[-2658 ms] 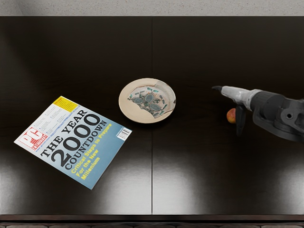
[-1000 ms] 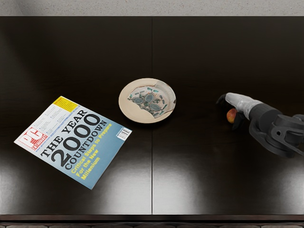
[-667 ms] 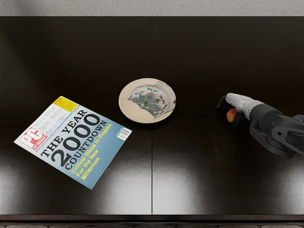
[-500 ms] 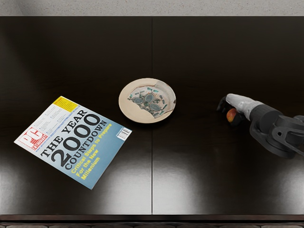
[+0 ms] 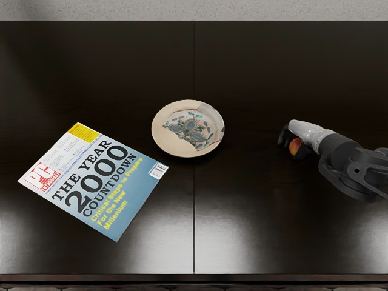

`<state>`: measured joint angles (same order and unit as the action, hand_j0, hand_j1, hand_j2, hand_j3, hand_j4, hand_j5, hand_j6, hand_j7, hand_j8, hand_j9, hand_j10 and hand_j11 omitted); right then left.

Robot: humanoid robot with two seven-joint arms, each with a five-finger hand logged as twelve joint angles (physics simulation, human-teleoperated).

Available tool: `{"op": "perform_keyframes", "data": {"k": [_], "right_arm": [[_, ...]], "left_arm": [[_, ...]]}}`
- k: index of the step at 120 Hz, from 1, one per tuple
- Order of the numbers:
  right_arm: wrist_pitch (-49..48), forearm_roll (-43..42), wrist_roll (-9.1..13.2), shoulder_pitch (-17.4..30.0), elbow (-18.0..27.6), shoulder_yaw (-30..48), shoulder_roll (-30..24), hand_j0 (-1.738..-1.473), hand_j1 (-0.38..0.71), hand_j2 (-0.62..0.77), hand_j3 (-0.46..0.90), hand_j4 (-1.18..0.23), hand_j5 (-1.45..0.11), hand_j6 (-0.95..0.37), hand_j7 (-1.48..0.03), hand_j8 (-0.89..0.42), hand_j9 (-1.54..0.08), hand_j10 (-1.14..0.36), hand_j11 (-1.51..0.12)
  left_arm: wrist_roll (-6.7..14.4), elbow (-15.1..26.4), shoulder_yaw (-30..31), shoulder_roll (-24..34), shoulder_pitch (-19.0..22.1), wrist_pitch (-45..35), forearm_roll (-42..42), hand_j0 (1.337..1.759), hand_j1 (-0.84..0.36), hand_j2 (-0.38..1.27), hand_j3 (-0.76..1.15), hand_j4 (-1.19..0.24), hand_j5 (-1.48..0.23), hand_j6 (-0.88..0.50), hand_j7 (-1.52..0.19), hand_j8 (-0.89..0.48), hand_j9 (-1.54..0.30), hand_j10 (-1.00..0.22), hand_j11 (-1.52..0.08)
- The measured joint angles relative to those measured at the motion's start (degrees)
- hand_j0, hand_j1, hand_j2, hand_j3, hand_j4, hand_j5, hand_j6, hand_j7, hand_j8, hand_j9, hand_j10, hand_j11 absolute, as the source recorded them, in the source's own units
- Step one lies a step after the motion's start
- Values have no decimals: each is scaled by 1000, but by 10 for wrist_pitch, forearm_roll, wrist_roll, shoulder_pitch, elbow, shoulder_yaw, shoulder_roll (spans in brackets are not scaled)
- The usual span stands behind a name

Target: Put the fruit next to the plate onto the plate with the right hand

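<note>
Though viewed only from the head, shows the right hand [image 5: 299, 136] reaching in from the right edge, fingers [image 5: 284, 136] curled narrowly round the fruit [image 5: 295, 146], seemingly gripping it for the lift. Finds that fruit low on the dark table [image 5: 254, 218], well right of the plate [image 5: 159, 134], not yet on it. Leaves a magazine [image 5: 94, 180] lying left of the plate, clear of the likely path. Shows no left hand.

Small red-yellow fruit [image 5: 294, 146], partly hidden, well right of the round cream plate [image 5: 160, 136] with teal pattern.
</note>
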<state>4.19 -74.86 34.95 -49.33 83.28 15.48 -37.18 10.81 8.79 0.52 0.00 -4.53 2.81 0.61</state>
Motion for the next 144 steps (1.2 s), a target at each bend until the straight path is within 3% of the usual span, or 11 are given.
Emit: {"op": "perform_keyframes", "data": {"k": [30,94,116,144], "right_arm": [[-1,11,0,-1,0,13,2,-1652,284,95,0,-641,-841,-645,-836,-417,-828,-428,-858],[-7,20,0,-15,1,45,17,-1652,247,99,0,-680,-873,-678,-878,-454,-895,-470,-919],[-10,20,0,-41,1,46,44,-1651,236,80,0,-683,-879,-681,-883,-456,-903,-475,-925],[-14,20,0,-71,1,46,88,-1653,236,157,0,-681,-882,-681,-883,-487,-904,-494,-921]], "left_arm": [[0,0,0,0,0,0,0,1658,339,2,0,-9,-11,-9,-11,-9,-11,-9,-11],[0,0,0,0,0,0,0,1658,339,2,0,-9,-11,-9,-11,-9,-11,-9,-11],[0,0,0,0,0,0,0,1658,339,2,0,-9,-11,-9,-11,-9,-11,-9,-11],[0,0,0,0,0,0,0,1658,339,2,0,-9,-11,-9,-11,-9,-11,-9,-11]]}}
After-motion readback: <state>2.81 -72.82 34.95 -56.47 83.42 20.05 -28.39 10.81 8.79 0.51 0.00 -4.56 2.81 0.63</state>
